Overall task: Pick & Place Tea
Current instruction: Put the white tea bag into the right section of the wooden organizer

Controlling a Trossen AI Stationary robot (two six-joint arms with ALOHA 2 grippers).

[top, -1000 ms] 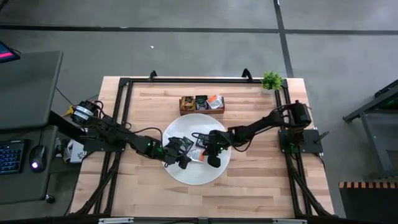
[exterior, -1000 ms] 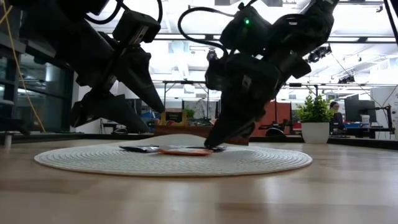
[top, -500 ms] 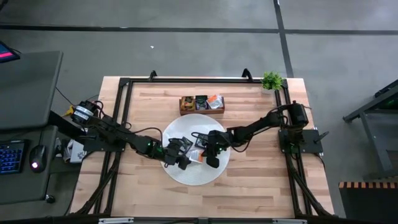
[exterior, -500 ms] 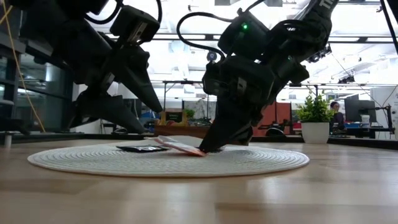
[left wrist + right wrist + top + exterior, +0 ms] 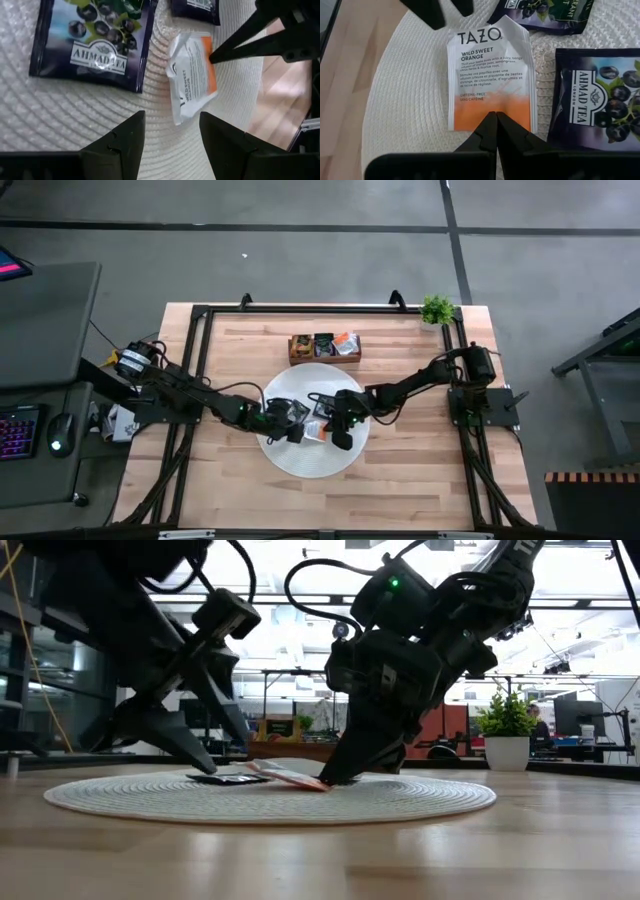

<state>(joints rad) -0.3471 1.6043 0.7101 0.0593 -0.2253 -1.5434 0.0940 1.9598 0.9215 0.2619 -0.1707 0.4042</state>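
The orange sachet, white above and orange at its lower band, printed with a wild sweet orange label, is lying on the mat with one edge tipping up off the weave in the low view; it is looking flat, light and a little puckered at the corner, the sort of thing I would expect to slip or flex under a pinch. The right gripper is pinching that orange edge with its fingers pressed together on it, so the pick seems to be under way but the sachet is not yet clear of the mat. Beside it, dark blackcurrant sachets are lying flat on the mat, one just next to the orange one and another a little farther off, untouched as far as I can tell. The left gripper is hovering low over the mat near them, fingers apart and holding nothing. Behind the mat, the tray is already carrying sachets in its compartments, so part of the sorting looks done, though I cannot tell how many. I judge the job roughly midway: several sachets are waiting on the mat, on the counter.
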